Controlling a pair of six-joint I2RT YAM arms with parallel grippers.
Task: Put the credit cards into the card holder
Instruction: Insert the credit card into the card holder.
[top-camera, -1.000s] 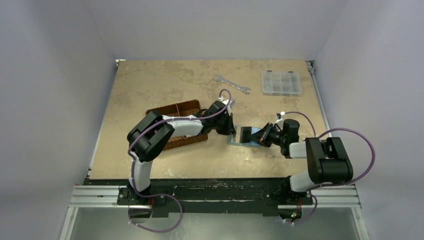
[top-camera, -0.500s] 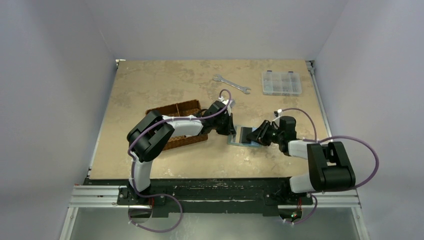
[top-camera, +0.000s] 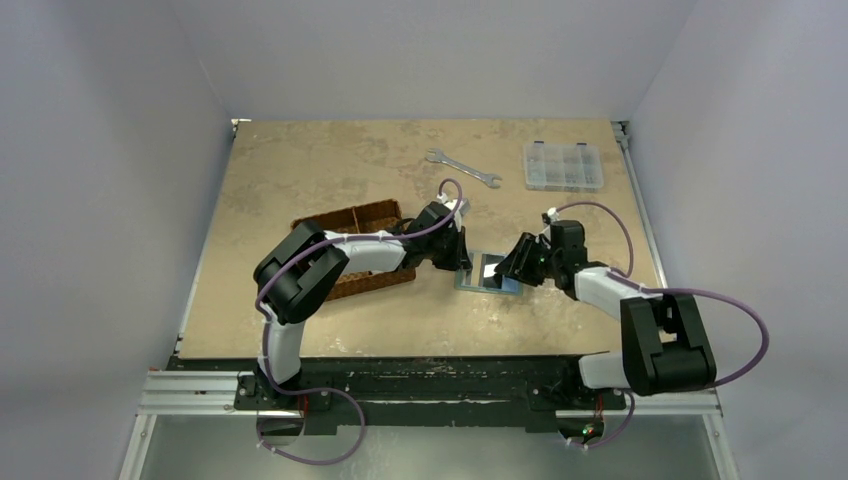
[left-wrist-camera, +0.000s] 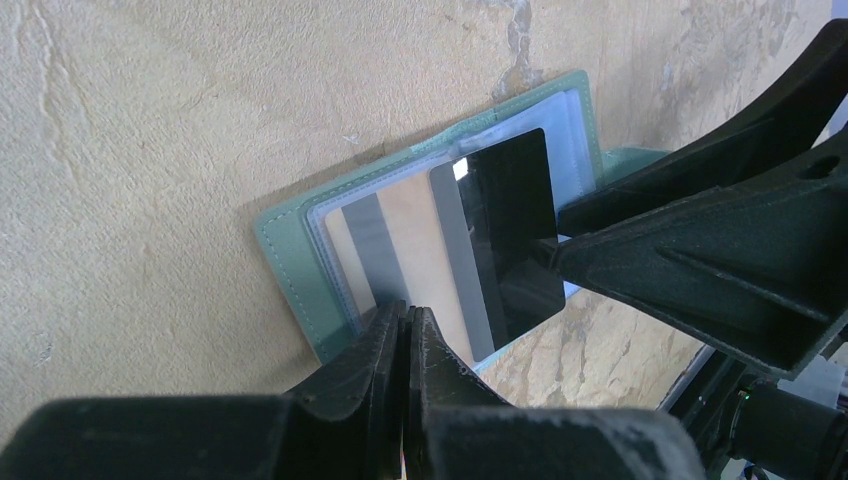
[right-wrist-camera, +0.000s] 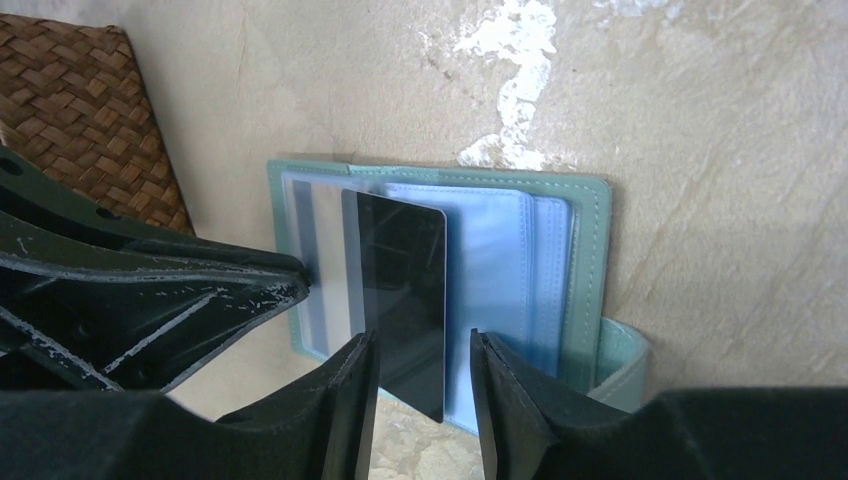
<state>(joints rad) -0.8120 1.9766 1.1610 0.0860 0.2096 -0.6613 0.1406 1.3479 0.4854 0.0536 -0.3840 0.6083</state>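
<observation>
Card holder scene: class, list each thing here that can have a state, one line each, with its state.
card holder: open, lying flat
black card: lying across the inner pockets
pale striped card: inside a clear pocket
left gripper: jaws shut, at the holder's edge
right gripper: jaws apart, at the black card's end
</observation>
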